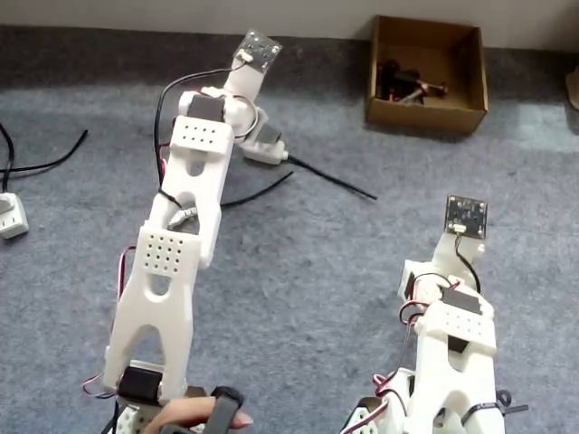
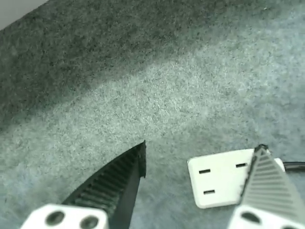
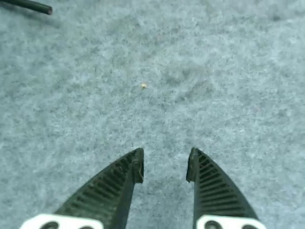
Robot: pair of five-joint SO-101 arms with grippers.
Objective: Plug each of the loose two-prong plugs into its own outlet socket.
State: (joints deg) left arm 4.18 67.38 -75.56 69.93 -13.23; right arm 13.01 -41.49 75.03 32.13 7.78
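Observation:
A white outlet block with slot pairs lies on the grey carpet between my left gripper's open fingers, its far side hidden behind the pale finger. From above, this block sits at the tip of the long left arm, a black cable trailing off to the right. A second white outlet block lies at the far left edge. My right gripper hangs open over bare carpet, nothing between its black fingers. I cannot make out any plug.
A cardboard box holding small parts stands at the back right. Black cables run from the far left, another passes under the left arm. A cable's end shows in the top left corner of the right wrist view. A person's hand rests at the left arm's base.

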